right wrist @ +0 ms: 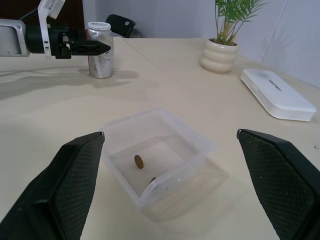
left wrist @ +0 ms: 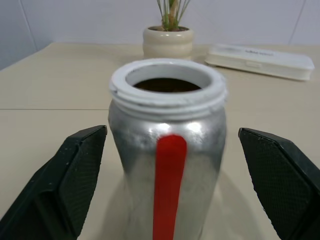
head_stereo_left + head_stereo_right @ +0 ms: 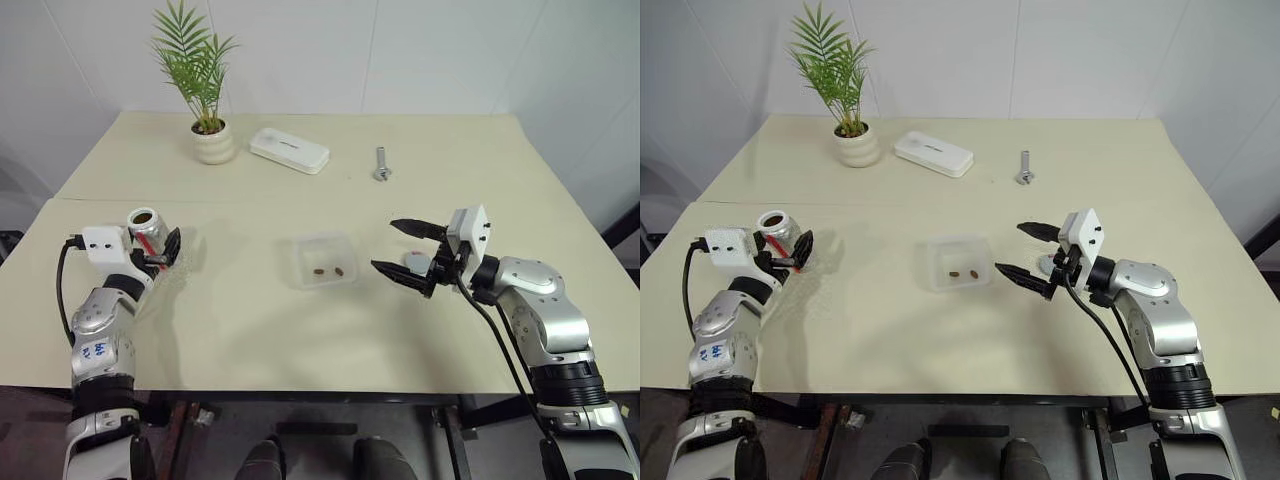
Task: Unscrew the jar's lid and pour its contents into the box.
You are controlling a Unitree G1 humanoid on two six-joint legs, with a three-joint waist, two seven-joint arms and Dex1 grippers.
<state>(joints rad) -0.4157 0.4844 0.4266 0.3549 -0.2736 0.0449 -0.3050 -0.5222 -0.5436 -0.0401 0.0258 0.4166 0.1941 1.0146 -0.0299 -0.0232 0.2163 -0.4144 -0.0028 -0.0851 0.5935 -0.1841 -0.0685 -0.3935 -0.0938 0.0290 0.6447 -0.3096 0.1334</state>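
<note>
The jar [image 2: 167,165], silvery with a red stripe, stands upright and uncapped at the table's left [image 3: 146,229]. My left gripper [image 3: 163,252] is open around it, one black finger [image 2: 75,175] on each side with a gap to the jar's wall. The clear box [image 3: 320,260] sits mid-table and holds two brown bean-like pieces [image 1: 138,161]. My right gripper [image 3: 383,245] hovers open just right of the box, pointing at it. The pale lid [image 3: 415,261], with a red mark, lies on the table beneath the base of that gripper's fingers.
A white plant pot [image 3: 213,143] with a palm stands at the back left. Beside it lies a white oblong case [image 3: 289,150], and further right a small metal wrench [image 3: 381,165]. A seam crosses the table [image 3: 250,203] behind the jar and box.
</note>
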